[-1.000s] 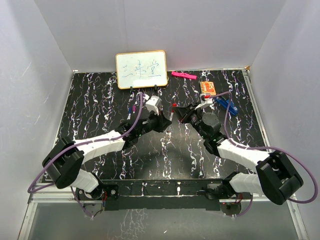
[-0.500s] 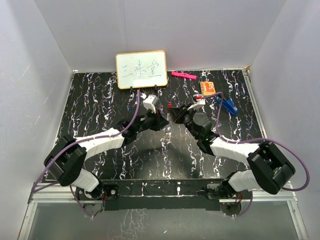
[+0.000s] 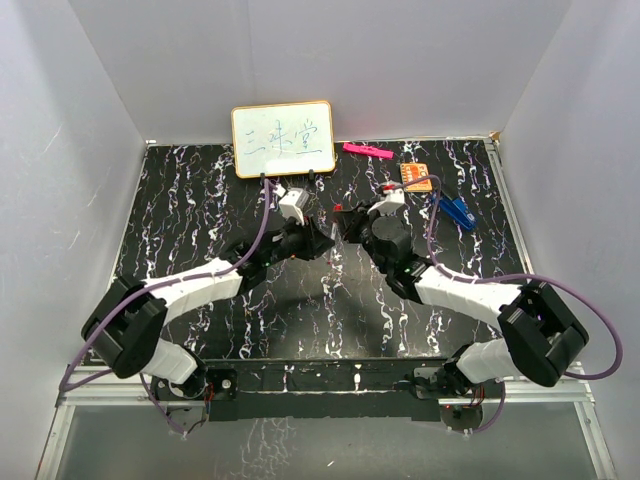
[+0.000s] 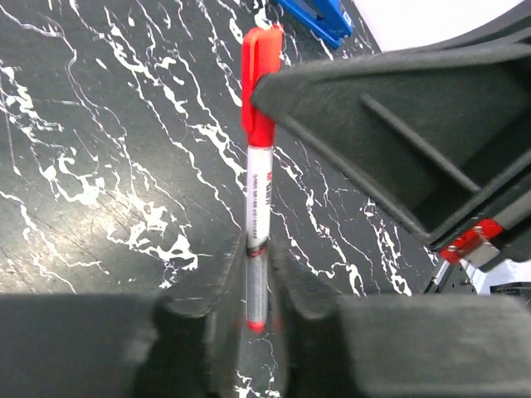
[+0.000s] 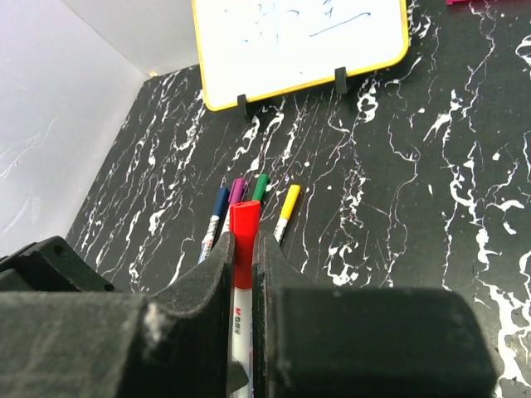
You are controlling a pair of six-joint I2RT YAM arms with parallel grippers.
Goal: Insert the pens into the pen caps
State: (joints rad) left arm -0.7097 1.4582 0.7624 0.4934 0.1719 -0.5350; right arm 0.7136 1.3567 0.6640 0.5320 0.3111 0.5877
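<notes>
Over the worktop (image 3: 180, 200), well off every edge, left jaws are letting go of a white pen (image 4: 258, 195) and right jaws are pinching its red cap (image 4: 260, 83); four capped pens (image 5: 260, 188) are lying nearby.

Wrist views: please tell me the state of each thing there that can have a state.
Pen: held off the table, one end in the red cap.
Red cap: on the pen; whether fully pushed home cannot be told.
Left gripper: jaws slightly open and opening, off the pen.
Right gripper: jaws shut on the red cap.
Other pens: four, lying flat side by side, apparently capped.
Whiteboard: standing, written on.
</notes>
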